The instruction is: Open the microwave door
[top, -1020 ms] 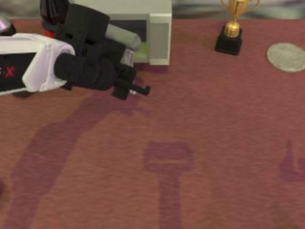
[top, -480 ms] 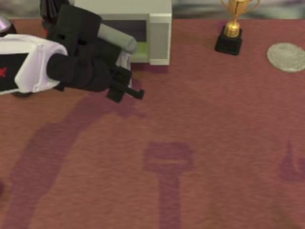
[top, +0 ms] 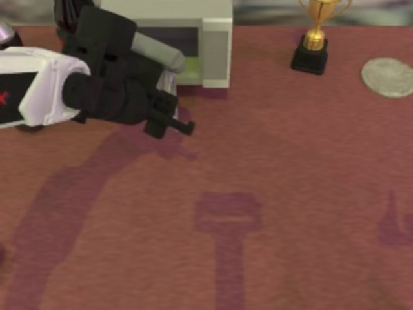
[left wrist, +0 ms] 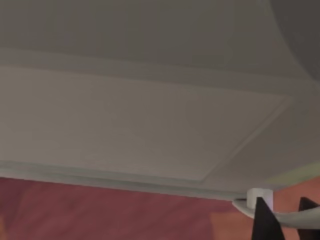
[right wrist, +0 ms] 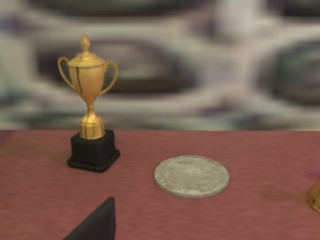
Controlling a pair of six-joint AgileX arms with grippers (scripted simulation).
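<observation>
The left gripper [top: 175, 124] sits low in front of the microwave [top: 193, 16], at the free edge of the door [top: 159, 50]. In the left wrist view the door's thin pale bar handle runs between its dark tips, but whether it is clamped on that handle cannot be told. It is most likely placed there because the free edge, farthest from the hinge, gives the most leverage for swinging the panel. The door stands angled out from the front, partly open, with a strip of green floor [top: 188, 76] showing behind it beside the control strip [top: 217, 51]. The microwave is at the far edge of the table [top: 290, 194], left of centre. Up close the door is a flat, smooth, matte light-grey slab with a shallow recessed rectangular window, hard and rigid, with a protruding handle to grip. The table is covered in dull red, felt-like cloth. Well to the right stand a glossy gold trophy [top: 314, 35] on a black block and a flat, rough grey disc [top: 389, 76]. The right gripper [right wrist: 97, 222] shows only as a dark tip near them, idle, its state unclear.
</observation>
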